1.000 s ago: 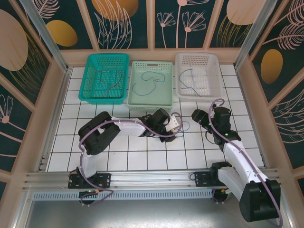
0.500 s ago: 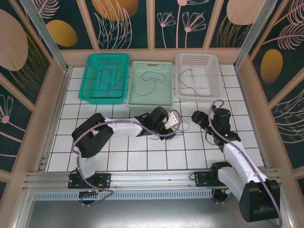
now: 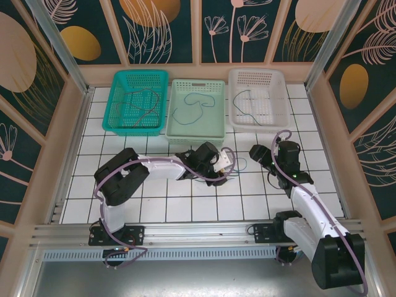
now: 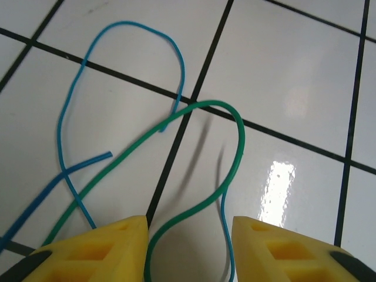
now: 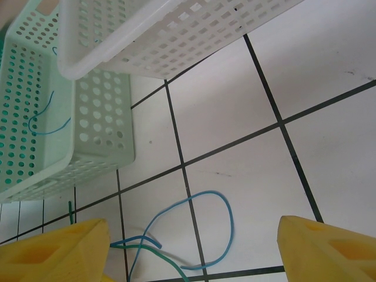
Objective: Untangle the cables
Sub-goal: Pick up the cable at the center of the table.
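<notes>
Cables (image 3: 237,164): thin, smooth, round-section wires, tangled on glossy white tile (image 3: 185,204) between both grippers, near pale green basket (image 3: 195,131). Green cable (image 4: 238,147): hairpin bend pointed away from left gripper (image 4: 188,247), both legs directed back toward it, one leg passed between yellow fingers, set apart, not clamped. Light blue cable (image 4: 126,24): wide loop, same heading, crossed by green. Dark blue cable (image 4: 47,197): straight, diagonal. Right gripper (image 5: 194,252): spread wide, nothing held

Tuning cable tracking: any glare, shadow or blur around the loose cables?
Left wrist: glare patch on the tile right of the green cable, which casts a soft shadow. Right wrist: even light, blue cable sharp. Top external: cables hair-thin, barely traceable.
</notes>
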`<control>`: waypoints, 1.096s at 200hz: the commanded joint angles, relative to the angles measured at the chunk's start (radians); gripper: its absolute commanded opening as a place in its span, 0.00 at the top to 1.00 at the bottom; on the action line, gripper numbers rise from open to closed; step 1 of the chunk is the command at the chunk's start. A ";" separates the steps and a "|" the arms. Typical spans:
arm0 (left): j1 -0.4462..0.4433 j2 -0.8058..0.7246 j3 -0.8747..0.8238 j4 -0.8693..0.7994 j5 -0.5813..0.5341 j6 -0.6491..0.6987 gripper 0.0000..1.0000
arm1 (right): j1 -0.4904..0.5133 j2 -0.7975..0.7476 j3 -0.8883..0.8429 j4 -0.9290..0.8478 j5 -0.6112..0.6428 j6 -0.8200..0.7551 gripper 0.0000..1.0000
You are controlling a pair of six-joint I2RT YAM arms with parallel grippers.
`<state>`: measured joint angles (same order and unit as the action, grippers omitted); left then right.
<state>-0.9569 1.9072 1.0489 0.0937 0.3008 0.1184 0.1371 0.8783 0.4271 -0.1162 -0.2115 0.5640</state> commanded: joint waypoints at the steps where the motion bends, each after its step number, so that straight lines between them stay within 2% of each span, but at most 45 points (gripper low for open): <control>1: -0.014 0.018 0.015 -0.014 -0.024 0.040 0.57 | -0.008 0.010 -0.010 0.024 -0.015 0.010 0.24; 105: -0.045 0.084 0.068 0.011 -0.139 0.082 0.58 | -0.009 0.014 -0.004 0.024 -0.002 0.014 0.23; 150: -0.044 0.090 0.086 0.049 -0.190 0.061 0.74 | -0.011 0.013 -0.005 0.032 -0.009 0.019 0.22; 187: -0.045 0.063 0.074 0.072 -0.174 0.037 0.95 | -0.015 -0.005 -0.011 0.023 -0.004 0.017 0.22; 219: -0.044 -0.010 0.039 0.101 -0.145 0.002 1.00 | -0.016 -0.007 -0.017 0.019 0.001 0.011 0.22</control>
<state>-1.0008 1.9728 1.1076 0.1436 0.1265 0.1532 0.1303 0.8860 0.4263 -0.1093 -0.2108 0.5652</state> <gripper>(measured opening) 0.055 0.776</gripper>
